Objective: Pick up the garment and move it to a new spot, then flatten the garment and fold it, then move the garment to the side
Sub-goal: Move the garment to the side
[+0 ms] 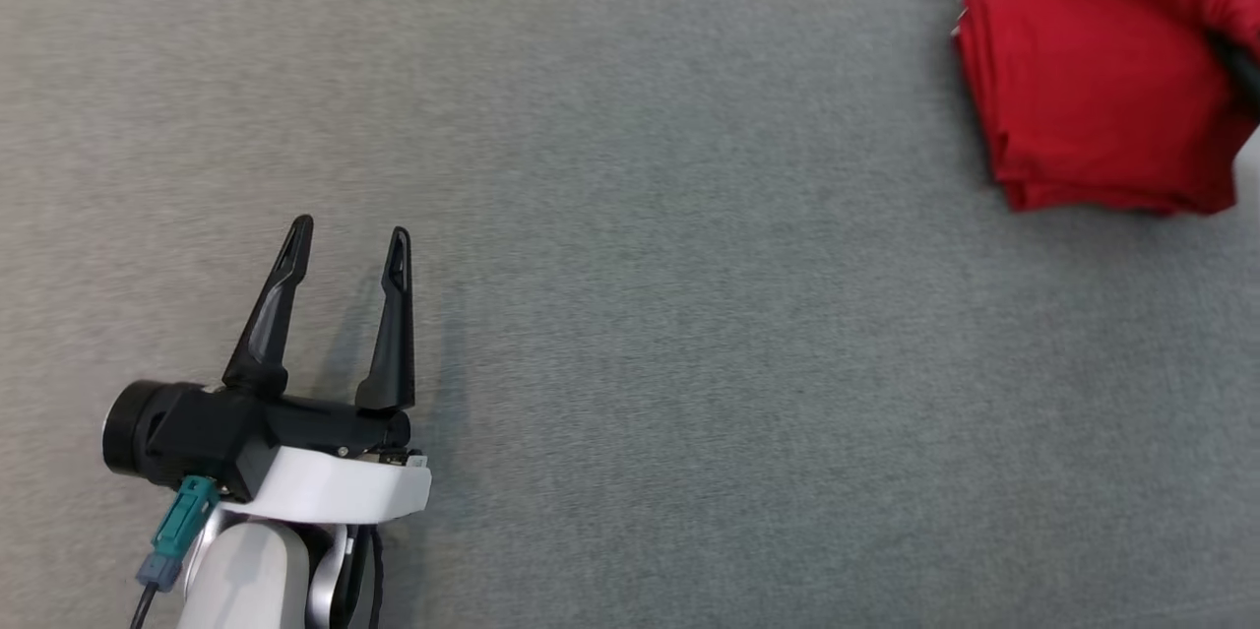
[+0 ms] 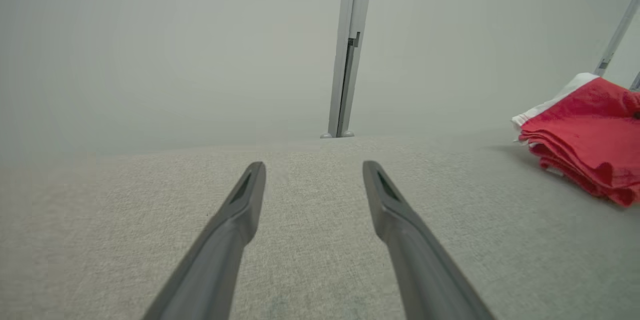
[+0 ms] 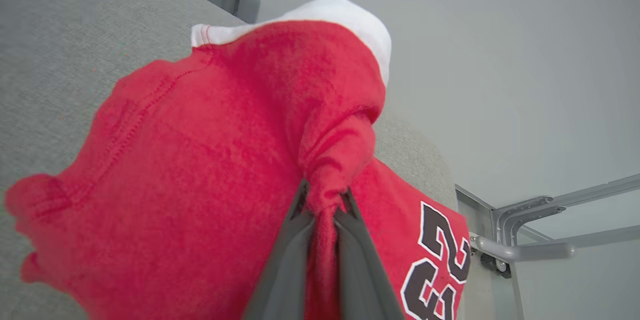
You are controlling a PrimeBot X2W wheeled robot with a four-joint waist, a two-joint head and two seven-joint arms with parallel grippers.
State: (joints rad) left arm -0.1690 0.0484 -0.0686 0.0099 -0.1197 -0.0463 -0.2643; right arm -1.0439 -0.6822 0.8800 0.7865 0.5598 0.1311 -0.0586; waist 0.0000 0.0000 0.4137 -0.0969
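The garment [image 1: 1093,78] is a red jersey with white trim, folded into a thick stack at the far right of the grey table. My right gripper [image 3: 324,195] is shut on a bunched pinch of the garment [image 3: 200,160], whose black and white number print shows at the lower right of the right wrist view. A dark finger [image 1: 1238,68] of that gripper pokes in at the right edge of the head view. My left gripper [image 1: 349,245] hovers open and empty over the table at the lower left, far from the garment [image 2: 585,134].
The grey fabric-covered table [image 1: 640,314] stretches bare between the left gripper and the garment. A grey upright post [image 2: 347,49] stands behind the table's far edge. Metal frame bars [image 3: 530,240] sit just past the table corner by the garment.
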